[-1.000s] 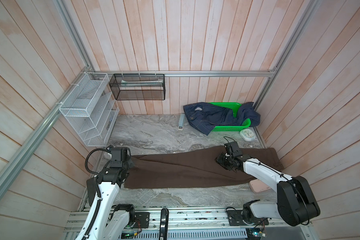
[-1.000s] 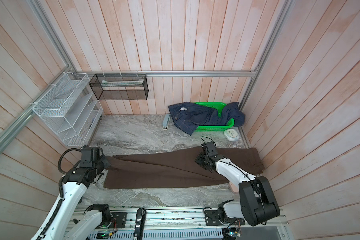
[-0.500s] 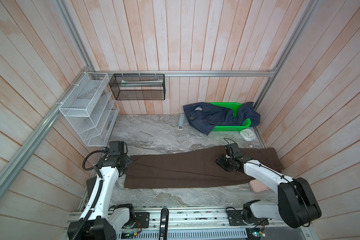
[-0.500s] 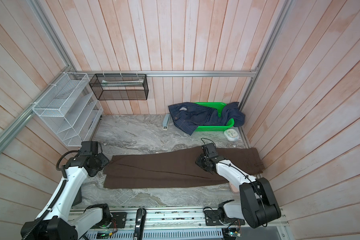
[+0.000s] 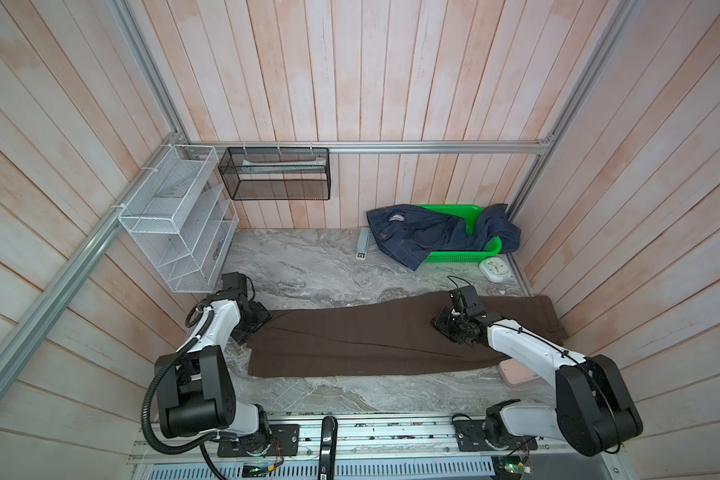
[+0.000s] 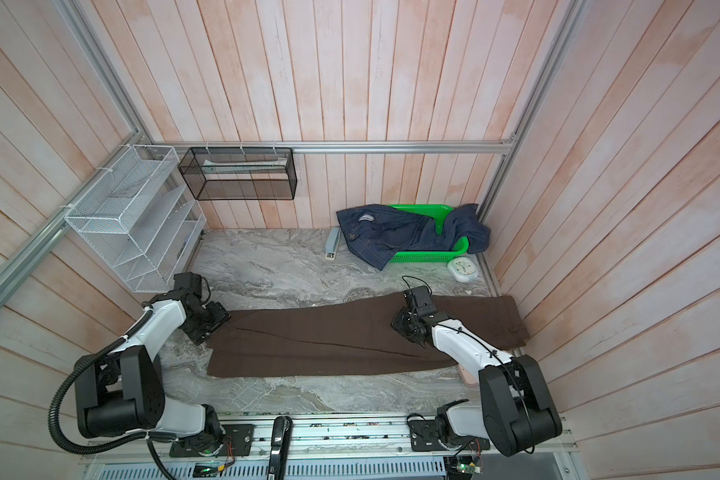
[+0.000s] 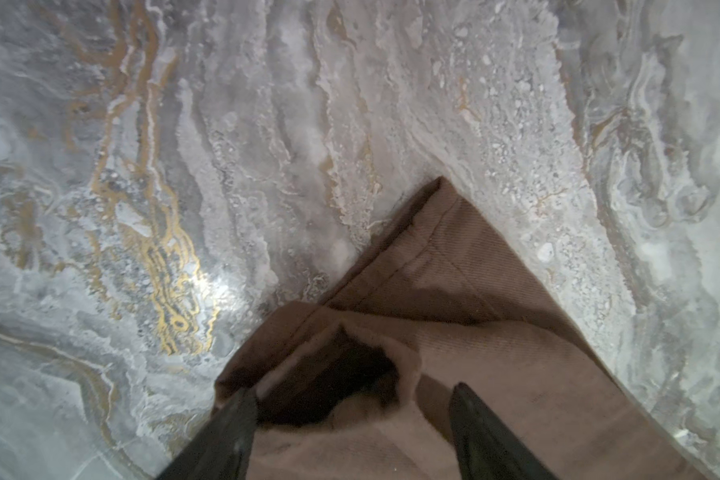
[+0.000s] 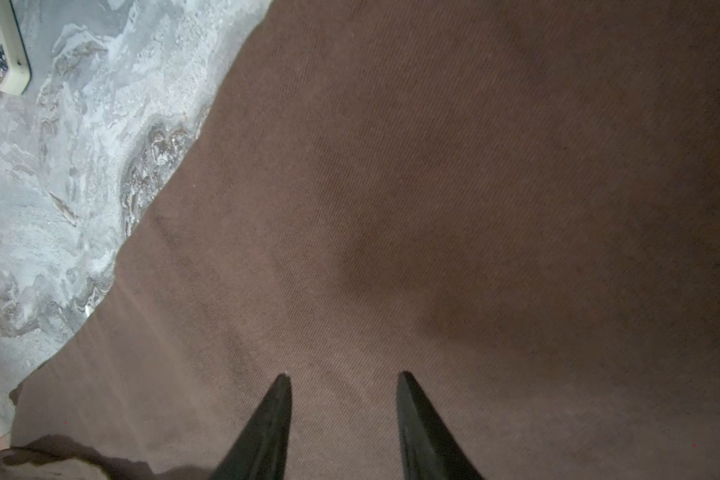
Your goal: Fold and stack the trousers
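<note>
The trousers (image 5: 371,340) lie flat along the counter (image 5: 329,270), nearer its front edge, reaching almost from left edge to right edge. The left gripper (image 7: 352,415) gapes wide over their rumpled hem corner, gripping nothing. The right gripper (image 8: 344,376), half spread, points at the cloth with nothing pinched. In the far right corner, jeans (image 5: 416,232) drape a green basket (image 5: 458,255).

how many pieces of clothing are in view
2. The brown trousers lie flat across the near half of the table; a dark blue denim garment drapes over the green basket at the back right. More could be hidden in the basket.
</note>
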Robot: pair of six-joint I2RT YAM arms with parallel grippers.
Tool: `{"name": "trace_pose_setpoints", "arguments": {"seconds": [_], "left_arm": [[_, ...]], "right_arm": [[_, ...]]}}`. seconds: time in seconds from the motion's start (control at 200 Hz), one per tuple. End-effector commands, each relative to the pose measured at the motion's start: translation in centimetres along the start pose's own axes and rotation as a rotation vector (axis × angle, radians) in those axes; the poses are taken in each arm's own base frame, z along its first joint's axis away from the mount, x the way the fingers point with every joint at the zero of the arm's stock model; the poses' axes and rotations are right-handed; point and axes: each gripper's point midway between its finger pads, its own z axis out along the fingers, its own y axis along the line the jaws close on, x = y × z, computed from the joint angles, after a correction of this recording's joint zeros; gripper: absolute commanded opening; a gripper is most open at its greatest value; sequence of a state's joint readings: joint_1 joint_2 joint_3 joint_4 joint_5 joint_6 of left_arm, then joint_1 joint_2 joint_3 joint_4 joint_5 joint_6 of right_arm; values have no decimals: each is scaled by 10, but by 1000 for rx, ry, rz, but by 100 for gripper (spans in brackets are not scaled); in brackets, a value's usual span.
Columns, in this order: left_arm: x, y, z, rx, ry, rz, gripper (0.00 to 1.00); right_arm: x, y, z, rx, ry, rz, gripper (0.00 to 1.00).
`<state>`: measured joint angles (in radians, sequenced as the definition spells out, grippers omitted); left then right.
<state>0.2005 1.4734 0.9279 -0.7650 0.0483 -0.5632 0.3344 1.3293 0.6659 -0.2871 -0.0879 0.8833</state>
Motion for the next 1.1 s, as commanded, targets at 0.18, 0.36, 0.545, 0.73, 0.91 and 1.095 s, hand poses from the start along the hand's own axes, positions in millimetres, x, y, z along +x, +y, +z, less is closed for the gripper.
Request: {"name": "trace_pose_setpoints", "arguments": {"seconds": [0.18,0.36,0.545,0.73,0.91,1.095], "left_arm": [[-6,10,5,-58,-3,69,30],[-10,-48,-45,91,-148,271,0],[92,-187,-119,450,-211,726,0],[246,-266,-134,712,-13,1076,0],[316,-281,-96,686,139,1213,1],[293,-279,-76,554,92,1158,35]], "right_arm": [[5,-3,0,-2,5,-10,43],[4,-2,-2,-4,-6,-12,43],[-3,-3,-6,3,-38,-9,43],[-16,-9,-11,19,-75,12,43],[-43,-25,-32,41,-147,38,43],[-57,-42,-48,46,-217,68,43]]}}
